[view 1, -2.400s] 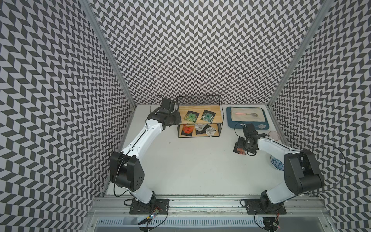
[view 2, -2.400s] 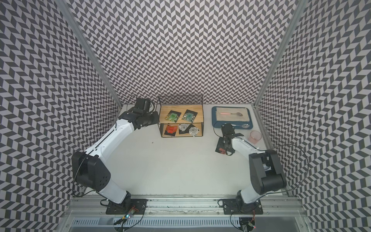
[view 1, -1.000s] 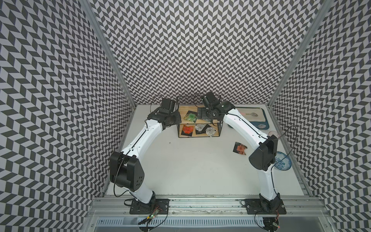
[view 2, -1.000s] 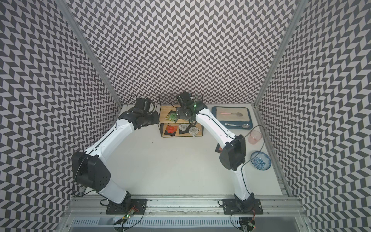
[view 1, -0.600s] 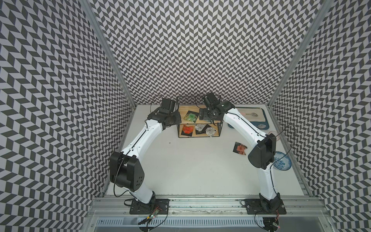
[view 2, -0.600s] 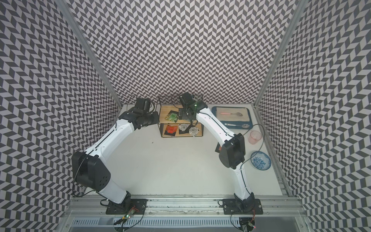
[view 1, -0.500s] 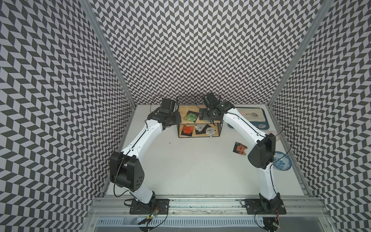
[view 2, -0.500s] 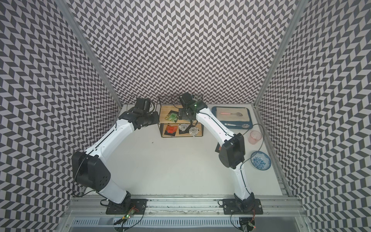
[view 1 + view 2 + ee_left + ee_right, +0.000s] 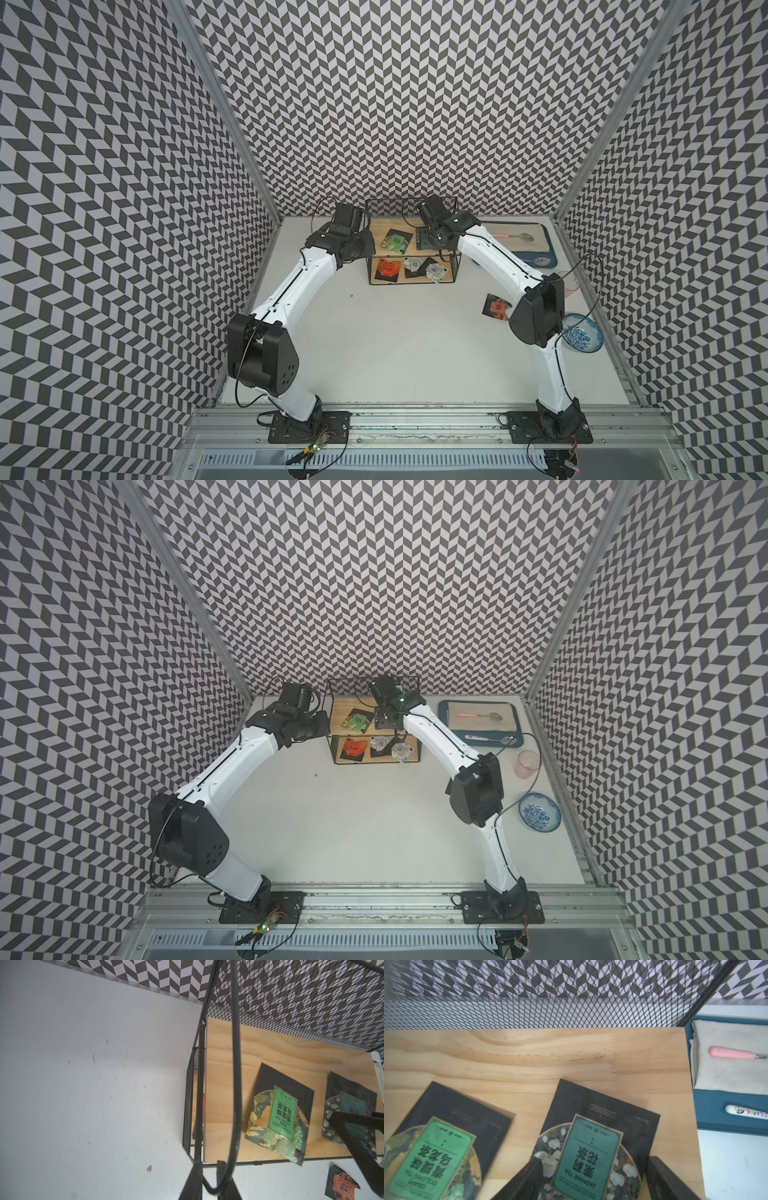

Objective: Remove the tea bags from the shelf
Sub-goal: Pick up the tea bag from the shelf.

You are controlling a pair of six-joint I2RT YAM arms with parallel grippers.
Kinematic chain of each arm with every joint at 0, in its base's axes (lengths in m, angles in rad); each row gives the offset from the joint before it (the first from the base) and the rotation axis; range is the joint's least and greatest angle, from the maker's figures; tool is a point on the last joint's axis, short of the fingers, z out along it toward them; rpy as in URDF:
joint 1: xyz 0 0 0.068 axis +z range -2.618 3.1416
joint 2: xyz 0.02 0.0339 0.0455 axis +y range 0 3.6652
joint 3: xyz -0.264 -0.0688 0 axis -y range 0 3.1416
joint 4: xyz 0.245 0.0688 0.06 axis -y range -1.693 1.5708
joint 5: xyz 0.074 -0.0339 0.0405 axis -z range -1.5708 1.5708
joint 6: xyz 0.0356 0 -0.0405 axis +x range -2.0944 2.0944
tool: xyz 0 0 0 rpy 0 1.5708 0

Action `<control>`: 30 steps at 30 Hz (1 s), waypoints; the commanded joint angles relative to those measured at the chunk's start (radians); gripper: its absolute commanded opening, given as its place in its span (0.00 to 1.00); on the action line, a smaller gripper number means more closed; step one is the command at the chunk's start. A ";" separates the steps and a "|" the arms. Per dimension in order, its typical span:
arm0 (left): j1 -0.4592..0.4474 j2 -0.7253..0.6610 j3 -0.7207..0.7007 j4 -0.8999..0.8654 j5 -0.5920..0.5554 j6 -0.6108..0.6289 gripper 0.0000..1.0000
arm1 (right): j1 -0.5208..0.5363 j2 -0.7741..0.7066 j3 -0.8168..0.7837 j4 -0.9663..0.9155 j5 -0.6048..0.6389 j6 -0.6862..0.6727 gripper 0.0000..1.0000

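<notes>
The right end effector (image 9: 593,1160) is spread, one finger on each side of the teal tea bag (image 9: 591,1136), with nothing clamped. That bag lies flat on the upper board of the shelf (image 9: 529,1053), directly between the fingers and running ahead of them toward the mesh back. It is longer than it is wide. Its printed label runs lengthwise along the line of reach, so the fingers would close across its width. I judge the coming move turns on the fingers getting under or onto the edges of a thin, flat sachet.

Off one finger's side, toward the other arm, lies the green tea bag (image 9: 436,1147), apart from the teal one. The left end effector (image 9: 208,1167) sits at that end of the shelf, clenched on what looks like a thin black wire of the shelf's frame. It is the nearer arm to the green bag.

Below, on the lower board, are an orange-red tea bag (image 9: 387,268) and two white ones (image 9: 415,264). A second orange-red tea bag (image 9: 495,307) lies out on the worktop (image 9: 395,353), well apart from the shelf.

Earlier, the right arm was out over that spot on the worktop. It has since swung back onto the upper board, while the left arm has not moved.
</notes>
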 commanded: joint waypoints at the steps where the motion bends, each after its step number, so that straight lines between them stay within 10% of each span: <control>1: -0.007 -0.012 -0.003 -0.005 0.007 -0.007 0.17 | 0.000 0.033 -0.032 -0.013 -0.010 0.002 0.75; 19: -0.007 -0.014 -0.005 -0.003 0.005 -0.006 0.17 | 0.001 0.004 -0.005 0.004 -0.005 -0.015 0.24; 30: -0.006 -0.011 -0.007 0.000 0.004 -0.008 0.17 | 0.009 -0.116 0.015 0.033 -0.011 -0.046 0.16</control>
